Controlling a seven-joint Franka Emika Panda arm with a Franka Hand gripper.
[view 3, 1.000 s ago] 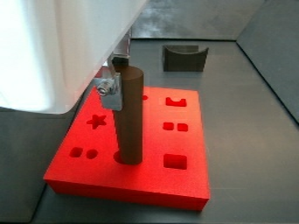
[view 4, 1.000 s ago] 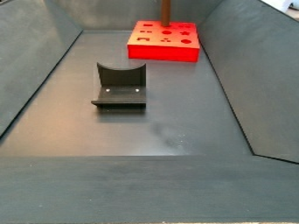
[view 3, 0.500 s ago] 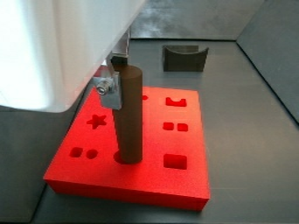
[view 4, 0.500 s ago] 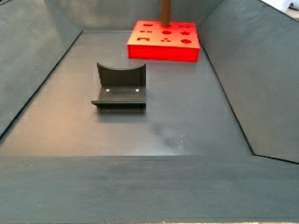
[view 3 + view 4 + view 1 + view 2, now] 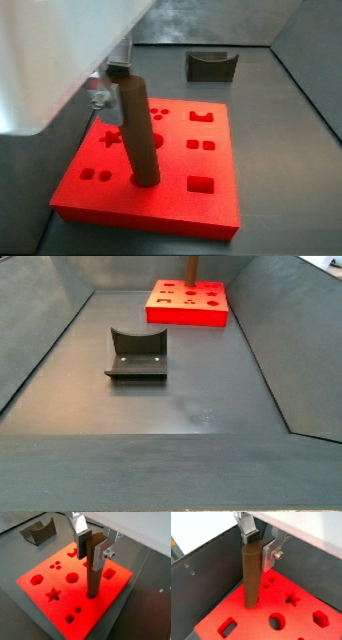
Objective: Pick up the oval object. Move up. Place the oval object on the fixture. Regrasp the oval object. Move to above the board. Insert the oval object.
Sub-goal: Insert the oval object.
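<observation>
Tilted now where it stood upright a second ago, the slim brown rod-like oval object (image 5: 135, 128) leans with its lower end in a hole of the thick bright red rectangular board (image 5: 201, 205). Above the board, the gripper (image 5: 92, 543) has its jaws closed on the peg's top. The dark notched fixture (image 5: 136, 354) sits well apart from the board.

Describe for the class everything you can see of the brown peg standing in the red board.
The oval object is a slim, matt brown rod with a flat-looking top. It stands nearly upright, leaning slightly, its lower end in a hole of the red board. The claw is at its upper end, silver fingers on either side; they are closed on it.
</observation>
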